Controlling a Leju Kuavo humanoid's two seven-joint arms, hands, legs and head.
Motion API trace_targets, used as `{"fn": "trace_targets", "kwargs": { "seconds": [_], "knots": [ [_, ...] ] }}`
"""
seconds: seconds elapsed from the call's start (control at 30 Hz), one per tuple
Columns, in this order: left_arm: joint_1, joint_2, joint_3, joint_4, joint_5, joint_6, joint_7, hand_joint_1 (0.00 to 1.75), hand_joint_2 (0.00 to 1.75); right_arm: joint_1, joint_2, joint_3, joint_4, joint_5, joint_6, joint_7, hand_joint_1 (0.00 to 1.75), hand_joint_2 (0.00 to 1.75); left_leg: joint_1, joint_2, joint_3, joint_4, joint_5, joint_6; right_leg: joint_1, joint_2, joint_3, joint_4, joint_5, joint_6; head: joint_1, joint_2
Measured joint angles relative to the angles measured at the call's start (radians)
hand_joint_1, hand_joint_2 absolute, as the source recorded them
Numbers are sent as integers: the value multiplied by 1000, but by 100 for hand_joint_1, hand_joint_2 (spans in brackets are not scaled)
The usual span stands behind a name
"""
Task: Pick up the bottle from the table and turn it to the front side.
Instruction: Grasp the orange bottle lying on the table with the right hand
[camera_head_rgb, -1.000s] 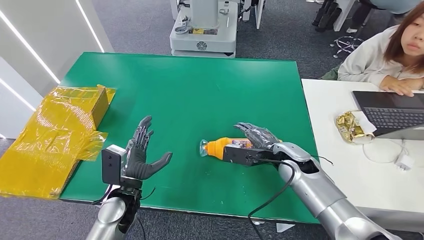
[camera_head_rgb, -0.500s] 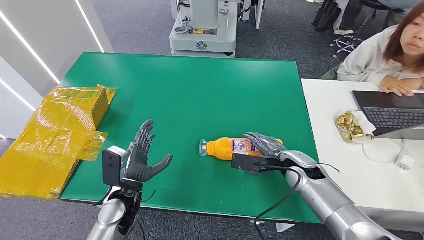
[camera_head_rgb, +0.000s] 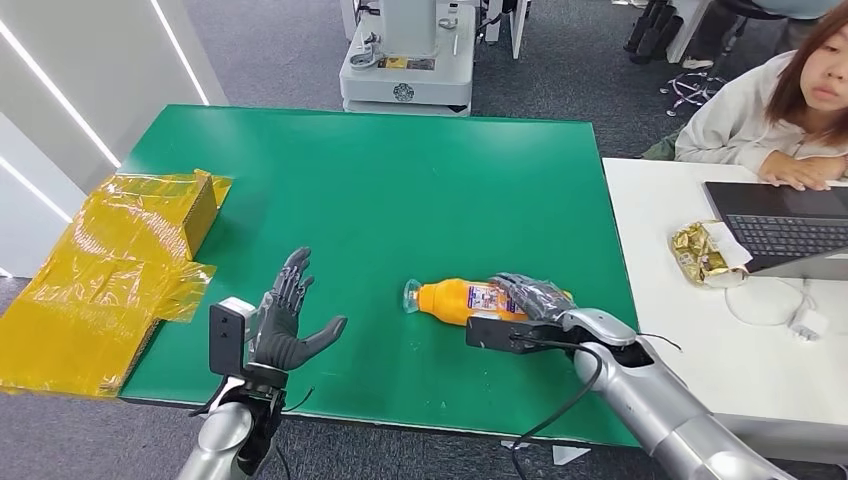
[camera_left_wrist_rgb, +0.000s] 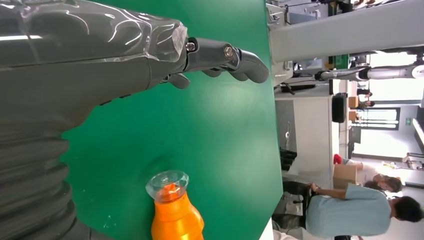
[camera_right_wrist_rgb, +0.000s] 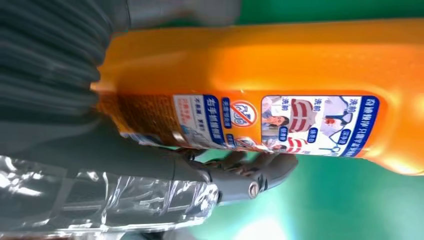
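Note:
An orange bottle (camera_head_rgb: 452, 300) with a clear cap and a blue-and-white label lies on its side on the green table (camera_head_rgb: 400, 190), cap pointing toward my left. My right hand (camera_head_rgb: 537, 297) wraps the bottle's base end. In the right wrist view the bottle (camera_right_wrist_rgb: 300, 60) lies between the thumb and the dark fingers (camera_right_wrist_rgb: 250, 175), label facing the camera. My left hand (camera_head_rgb: 286, 320) is held open above the table's near edge, well left of the bottle. In the left wrist view my left hand (camera_left_wrist_rgb: 100, 55) holds nothing, and the bottle's cap (camera_left_wrist_rgb: 168, 182) points toward it.
A box wrapped in yellow film (camera_head_rgb: 120, 260) hangs over the table's left edge. A white table (camera_head_rgb: 700, 340) at the right holds a laptop (camera_head_rgb: 785, 225) and a gold foil packet (camera_head_rgb: 703, 255), with a person (camera_head_rgb: 760, 110) seated behind it. A white machine base (camera_head_rgb: 405, 65) stands beyond the far edge.
My right hand has slid toward the bottle's base and closed around it, uncovering more of the label. The bottle has shifted slightly to the right. My left hand has barely moved.

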Motion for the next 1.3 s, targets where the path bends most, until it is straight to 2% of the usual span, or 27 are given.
{"fn": "trace_targets", "kwargs": {
  "seconds": [0.13,0.5,0.63,0.83,1.07,1.3],
  "knots": [
    [1,0,1,12,10,1,-2,0,175,1,6,5,0,10,-5,-2,148,175,0,0,0,0,0,0,0,0,0,0,0,0,0,0],
    [0,0,1,33,32,-4,-3,0,175,3,9,12,1,32,-8,-3,155,175,0,0,0,0,0,0,0,0,0,0,0,0,0,0],
    [-1,0,1,46,45,-9,-3,0,175,6,15,13,1,44,-19,-10,174,175,0,0,1,0,0,0,0,0,0,0,0,0,0,0],
    [0,-1,1,53,47,-9,-3,0,175,32,23,-6,-3,16,-66,-65,175,175,0,0,0,0,0,0,0,0,0,0,0,0,0,0],
    [0,-1,1,56,39,-12,-21,0,175,144,21,-110,-105,-149,-111,-205,175,175,0,0,0,0,0,0,0,-1,0,0,0,0,0,0],
    [-13,9,2,71,32,-11,-55,0,175,290,18,-231,-293,-210,-166,-265,175,175,0,0,-1,0,0,0,0,-1,0,0,0,0,0,0]
  ]
}}
